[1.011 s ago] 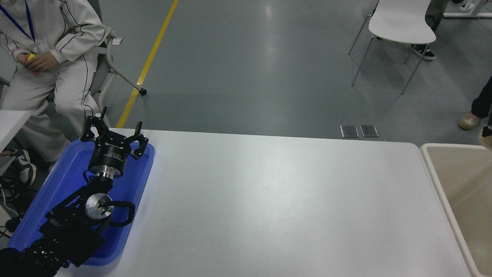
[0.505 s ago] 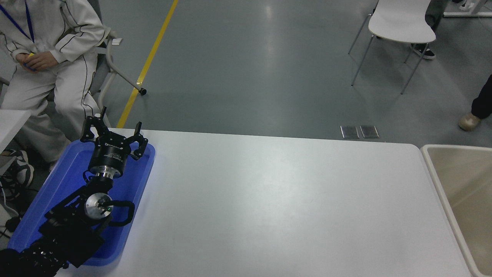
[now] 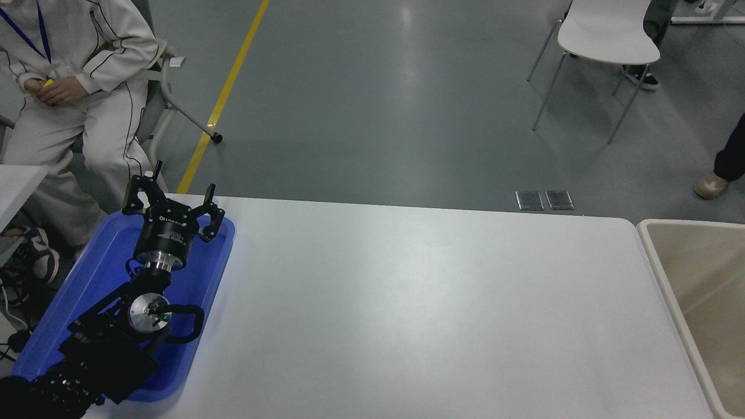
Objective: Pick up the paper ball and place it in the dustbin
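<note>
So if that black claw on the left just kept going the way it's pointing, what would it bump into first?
Probably the far rim of the blue tray it hangs over, if it is low enough; height is unclear. Otherwise the left gripper, fingers spread, passes the table edge towards the seated person's legs.

A black left gripper (image 3: 173,201), fingers spread, hangs over the far end of a blue tray (image 3: 216,265) at the white table's (image 3: 419,314) left edge; the cream dustbin (image 3: 660,256) sits off the table's right edge.
</note>
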